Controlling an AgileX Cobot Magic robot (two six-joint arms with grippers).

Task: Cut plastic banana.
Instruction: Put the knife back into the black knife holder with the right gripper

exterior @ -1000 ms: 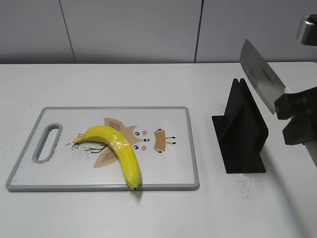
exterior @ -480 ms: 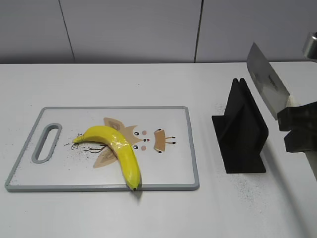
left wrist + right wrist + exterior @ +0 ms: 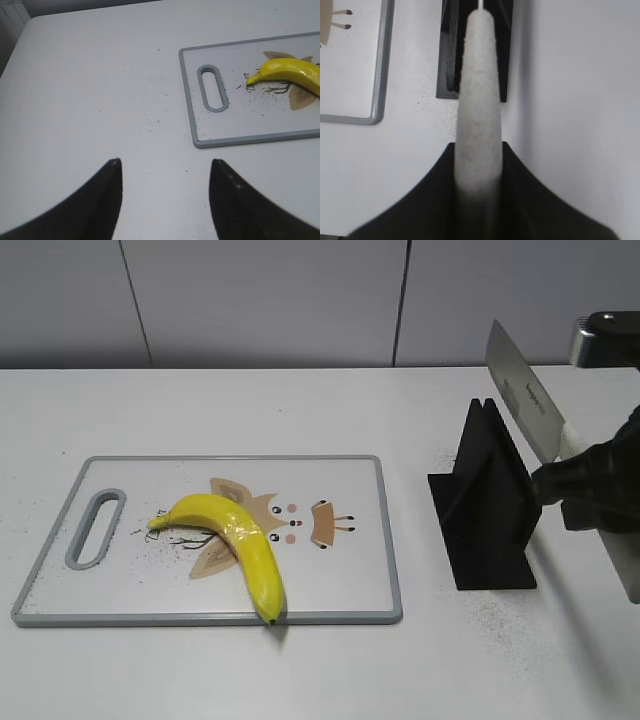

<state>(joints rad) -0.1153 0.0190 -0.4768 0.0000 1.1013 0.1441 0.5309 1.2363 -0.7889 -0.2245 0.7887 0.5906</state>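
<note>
Meanwhile, glossy curved plastic banana (image 3: 237, 543), right gripper (image 3: 590, 480) clamping speckled knife handle (image 3: 478, 105)

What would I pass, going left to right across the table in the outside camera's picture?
Cutting board's handle slot → plastic banana → little cartoon print on the cutting board → black knife stand → cleaver, held up by the right gripper.
</note>
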